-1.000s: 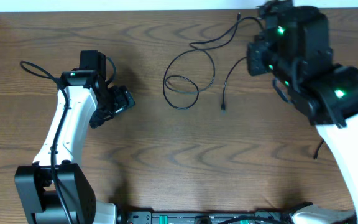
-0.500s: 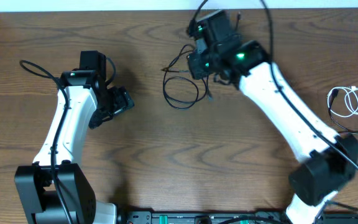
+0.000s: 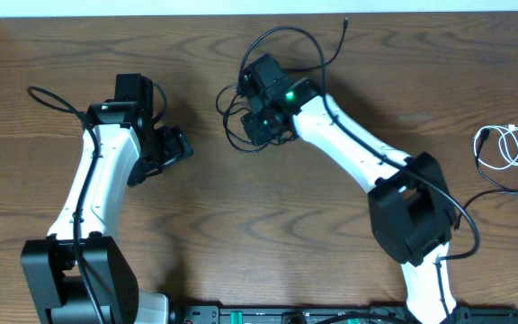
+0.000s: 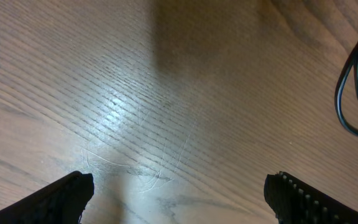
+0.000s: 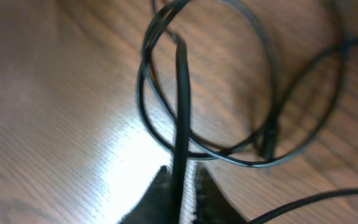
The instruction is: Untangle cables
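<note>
Two arms at the bench (image 3: pixel 268 234), and all the action sits at the far middle. The right arm is stretched across toward the centre, and from its wrist camera the right gripper (image 5: pixel 180 177) is pressed together, pinching a strand of the black cable (image 5: pixel 182 99) right at the fingertips. That strand runs straight away from the fingers, tilted up off the wood, and crosses a loose loop lying flat on the bench. Beside it, a small plug end (image 5: pixel 267 140) rests just inside the loop's near curve. From overhead, the black loops bunch up just to the left of and under the right wrist, while the arm's own cable arcs over it and another strand trails off toward the bench's far edge. Whether that bunch is one cord or several, I cannot tell. Over on the other side, the left gripper (image 4: pixel 179 186) is spread wide with only bare wood grain between its fingers; it hangs near the tangle without touching it, and a curve of black cable shows at the right edge of its wrist view. The white cable (image 3: pixel 517 144) lies coiled at the bench's right edge, well apart from the black loops and from both grippers.
</note>
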Tool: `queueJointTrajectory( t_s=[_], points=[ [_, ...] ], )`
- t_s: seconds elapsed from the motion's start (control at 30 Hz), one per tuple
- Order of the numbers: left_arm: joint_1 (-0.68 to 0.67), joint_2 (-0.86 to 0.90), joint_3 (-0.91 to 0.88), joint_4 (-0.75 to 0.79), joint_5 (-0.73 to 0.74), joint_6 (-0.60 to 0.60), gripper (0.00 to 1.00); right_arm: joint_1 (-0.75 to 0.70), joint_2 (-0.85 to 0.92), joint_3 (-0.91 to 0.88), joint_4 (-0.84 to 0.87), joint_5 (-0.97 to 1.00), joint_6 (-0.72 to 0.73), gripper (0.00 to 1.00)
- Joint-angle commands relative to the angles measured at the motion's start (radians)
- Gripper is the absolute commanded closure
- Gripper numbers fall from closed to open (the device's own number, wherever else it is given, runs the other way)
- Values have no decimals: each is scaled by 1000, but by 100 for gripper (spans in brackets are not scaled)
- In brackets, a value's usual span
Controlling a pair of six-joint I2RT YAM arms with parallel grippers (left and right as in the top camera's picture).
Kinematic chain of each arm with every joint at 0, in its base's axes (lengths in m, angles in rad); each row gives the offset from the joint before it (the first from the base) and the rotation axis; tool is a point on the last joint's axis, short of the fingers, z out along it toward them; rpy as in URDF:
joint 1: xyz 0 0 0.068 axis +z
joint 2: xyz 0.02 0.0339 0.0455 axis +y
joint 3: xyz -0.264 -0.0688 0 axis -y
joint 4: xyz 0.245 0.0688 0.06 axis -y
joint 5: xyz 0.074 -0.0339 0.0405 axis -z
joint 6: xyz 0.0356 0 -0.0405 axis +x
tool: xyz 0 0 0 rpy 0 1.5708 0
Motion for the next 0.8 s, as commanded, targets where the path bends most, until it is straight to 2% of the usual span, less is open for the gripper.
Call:
queueJointTrajectory(
  t_s=[0.0, 0.13, 0.43, 0.6, 0.67, 0.77],
  points=[
    [5, 0, 5, -7, -19, 17, 7, 28, 35, 5, 38, -18, -21, 77],
    [5, 0, 5, -11, -19, 17, 7, 37, 55, 5, 71, -18, -20, 71],
    [5, 0, 5, -11, -19, 17, 7, 58, 93, 1, 90, -18, -20, 42],
    [5, 0, 5, -11, -19, 17, 7, 82, 154, 1, 93, -18, -48, 36],
    [5, 0, 5, -11, -10, 16, 7, 90, 174, 1, 103, -13, -57, 30],
    [5, 0, 5, -12, 0, 16, 7, 95, 195, 1, 127, -10, -57, 29]
  ],
)
